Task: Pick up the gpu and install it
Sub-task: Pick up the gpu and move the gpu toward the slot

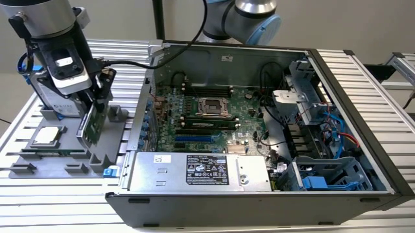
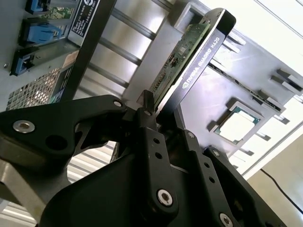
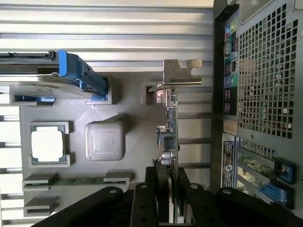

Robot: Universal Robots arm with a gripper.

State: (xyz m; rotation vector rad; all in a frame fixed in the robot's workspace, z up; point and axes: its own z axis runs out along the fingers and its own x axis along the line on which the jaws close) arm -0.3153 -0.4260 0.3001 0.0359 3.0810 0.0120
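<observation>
Gripper clamped on upright gpu at grey tray holding 1 processor.

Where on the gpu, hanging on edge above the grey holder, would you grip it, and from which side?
Grip the gpu along its free long edge, one finger on each flat face, coming from above. It hangs on edge above the grey holder, its top edge free and its faces flat and parallel, which suits a pinch. The gripper straddles it this way.

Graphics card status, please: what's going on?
Gripper shut on graphics card. Card upright at gray holder, outside the open computer case. Hard drive stands alongside.
</observation>
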